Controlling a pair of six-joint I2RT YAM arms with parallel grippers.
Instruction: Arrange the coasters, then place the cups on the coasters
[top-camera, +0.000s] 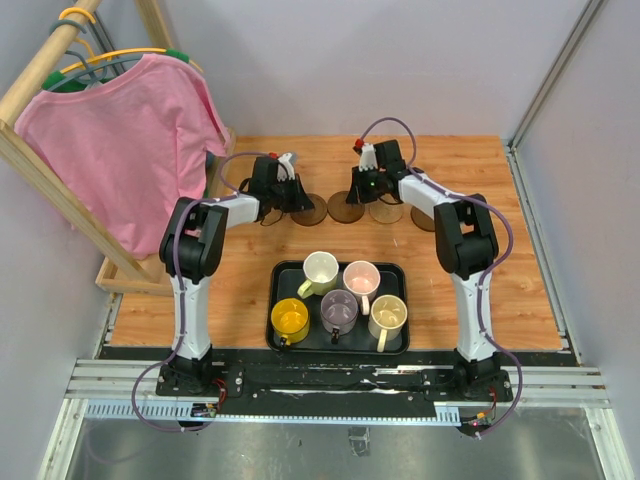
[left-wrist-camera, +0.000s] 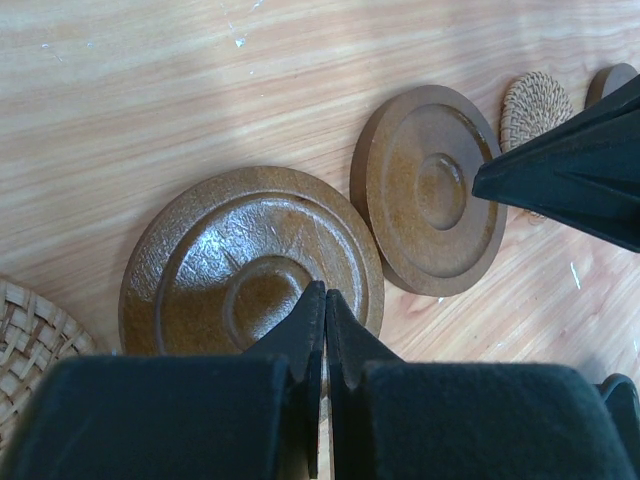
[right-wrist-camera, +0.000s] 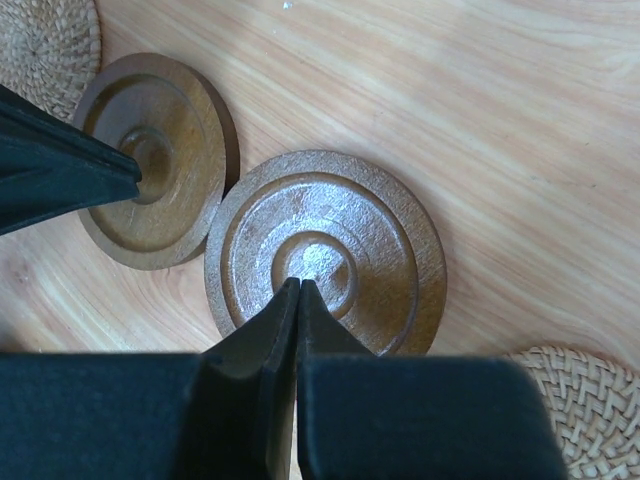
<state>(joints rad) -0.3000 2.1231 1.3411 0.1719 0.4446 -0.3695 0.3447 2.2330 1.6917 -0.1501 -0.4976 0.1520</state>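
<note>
My left gripper (left-wrist-camera: 325, 293) is shut, its tips over the centre of a dark brown coaster (left-wrist-camera: 250, 265), holding nothing. My right gripper (right-wrist-camera: 298, 283) is shut too, tips over the centre of the neighbouring dark brown coaster (right-wrist-camera: 330, 250). From above, these two coasters (top-camera: 310, 212) (top-camera: 345, 208) lie side by side at the back of the table. A woven coaster (top-camera: 386, 212) and a third dark one (top-camera: 424, 219) lie to their right. Another woven coaster (left-wrist-camera: 25, 335) sits beside the left arm. Several cups, among them a bright yellow cup (top-camera: 290, 318), stand on the black tray (top-camera: 276, 272).
A wooden rack with a pink shirt (top-camera: 130, 140) stands at the back left. Grey walls close in the wooden table (top-camera: 520, 260) at the back and right. A metal rail (top-camera: 330, 385) carries both arm bases at the near edge.
</note>
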